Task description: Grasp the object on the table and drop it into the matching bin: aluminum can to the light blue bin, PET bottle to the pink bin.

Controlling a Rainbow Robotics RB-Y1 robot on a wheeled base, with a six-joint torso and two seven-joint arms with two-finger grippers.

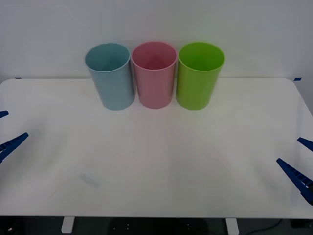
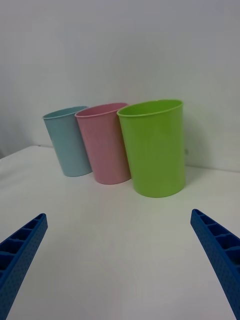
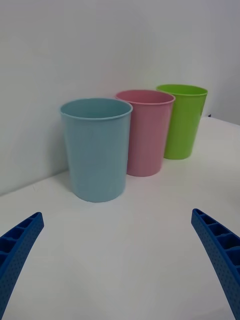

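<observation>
Standing in a row at the desk's (image 1: pixel 156 161) far edge were the light blue bin (image 1: pixel 110 76), pink bin (image 1: pixel 154 74) and a lime green bin (image 1: pixel 199 75); their insides were partly hidden. The left gripper (image 1: pixel 4 131) and right gripper (image 1: pixel 301 161), cut off at the side edges, had jaws spread open and empty; the can's place could not be told.

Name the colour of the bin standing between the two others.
Pink bin; the front view shows it best.

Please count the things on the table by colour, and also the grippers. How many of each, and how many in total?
Light blue bin: 1
Pink bin: 1
Lime green bin: 1
Blue grippers: 2, the left gripper and the right gripper, both open at the table edges
Total: 5
</observation>
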